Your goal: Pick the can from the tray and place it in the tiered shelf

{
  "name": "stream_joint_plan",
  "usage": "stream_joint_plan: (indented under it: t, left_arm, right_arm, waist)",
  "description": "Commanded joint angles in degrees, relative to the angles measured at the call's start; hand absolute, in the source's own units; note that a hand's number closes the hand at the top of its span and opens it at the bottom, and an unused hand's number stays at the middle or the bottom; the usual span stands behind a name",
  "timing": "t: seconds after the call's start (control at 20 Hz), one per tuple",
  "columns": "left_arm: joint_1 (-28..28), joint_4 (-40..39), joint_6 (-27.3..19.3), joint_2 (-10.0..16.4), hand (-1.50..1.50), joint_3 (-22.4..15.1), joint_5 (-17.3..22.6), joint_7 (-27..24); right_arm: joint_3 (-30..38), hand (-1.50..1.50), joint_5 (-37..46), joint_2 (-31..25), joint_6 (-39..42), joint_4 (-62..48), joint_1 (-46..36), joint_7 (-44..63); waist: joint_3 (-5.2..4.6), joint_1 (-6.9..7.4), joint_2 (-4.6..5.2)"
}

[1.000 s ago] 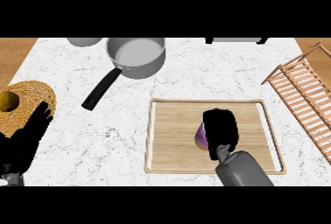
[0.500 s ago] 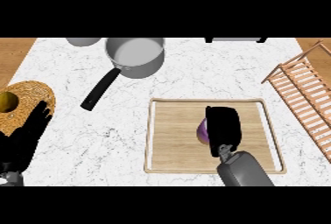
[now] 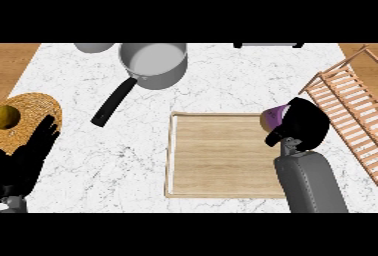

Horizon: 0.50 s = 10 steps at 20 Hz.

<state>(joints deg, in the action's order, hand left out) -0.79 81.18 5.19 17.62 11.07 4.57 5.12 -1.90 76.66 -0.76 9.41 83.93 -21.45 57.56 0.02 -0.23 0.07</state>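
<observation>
Nearest me, my right forearm [image 3: 310,182] comes up from the lower edge over the right side of the wooden tray [image 3: 214,155]. Over at lower left, my left hand [image 3: 31,152] rests open with its fingers up, its tips overlapping the rim of a woven mat [image 3: 33,107]. A yellow-green fruit [image 3: 7,116] sits on that mat at the view's left edge.

Moving up, my right hand [image 3: 304,127] is curled round the purple can [image 3: 275,118], which peeks out on the hand's left side. Can and hand sit over the tray's far right corner, between the tray's bare boards and the tiered shelf [image 3: 347,105]. How high the can is above the tray, I can't tell. The shelf's wooden slats run just beside the hand, to its right.

Farther out on the marble counter [image 3: 221,90] there's a grey pot [image 3: 153,62], its black handle [image 3: 114,101] pointing back towards me. Beyond it, a grey bowl [image 3: 94,47] is cut off at the top.
</observation>
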Motion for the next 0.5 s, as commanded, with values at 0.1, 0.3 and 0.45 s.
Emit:
stream_joint_plan:
  t: [0.1,0.3,0.45]
  left_arm:
    - [2.41,0.40,-0.54,0.04,0.00,-0.06,-0.40,2.60]
    - [0.92,-1.63,0.19,0.10,0.00,1.46,0.49,0.26]
    - [0.79,-0.22,0.04,-0.59,0.00,-0.89,-1.40,0.65]
  right_arm:
    - [1.58,1.50,2.76,0.73,2.74,10.35,-2.53,9.30]
    - [0.53,1.50,0.40,0.74,1.86,19.35,-2.98,14.55]
    - [-1.27,1.50,-0.15,0.75,-1.36,23.61,-5.62,18.63]
  waist:
    - [-0.05,-0.25,-0.30]
    - [-0.07,-0.35,-0.44]
    - [-0.05,-0.03,-0.45]
